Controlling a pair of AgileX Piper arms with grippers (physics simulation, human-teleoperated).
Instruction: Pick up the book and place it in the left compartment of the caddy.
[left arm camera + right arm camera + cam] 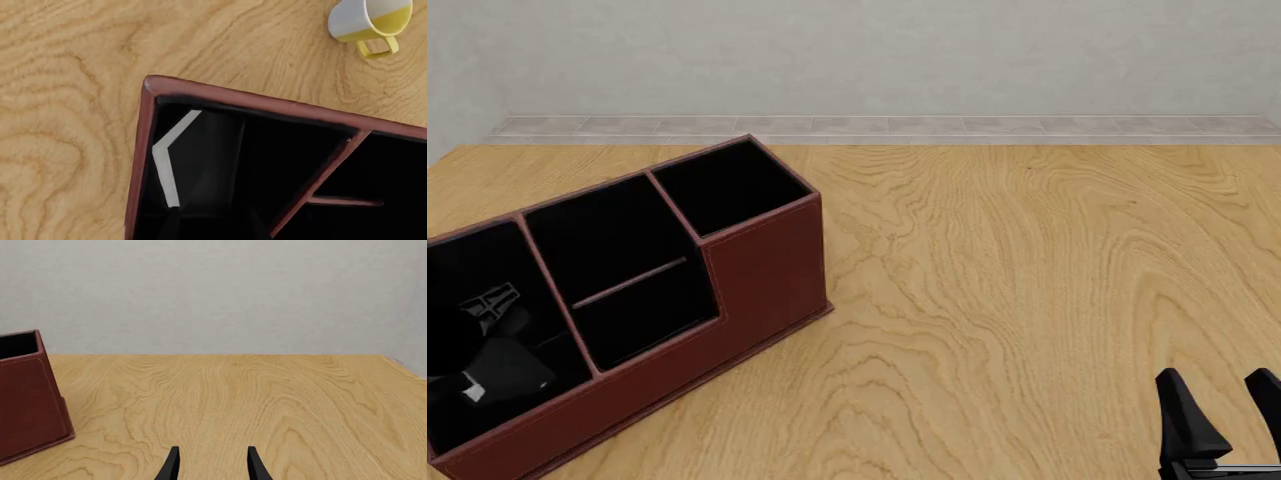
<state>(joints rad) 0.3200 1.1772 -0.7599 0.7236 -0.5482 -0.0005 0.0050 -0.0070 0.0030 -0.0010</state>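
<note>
Spanning wood-grain table [1028, 300] below grey wall [894, 60], right claw [210, 462] released (left's too).

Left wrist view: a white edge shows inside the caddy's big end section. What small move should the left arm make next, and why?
Probably lift the left gripper out, as it has released the book. Its white edge shows inside the left compartment of the caddy, and the front view shows that gripper low in the same section. The fingers blend into the black lining, but they look open and no longer gripping it.
</note>
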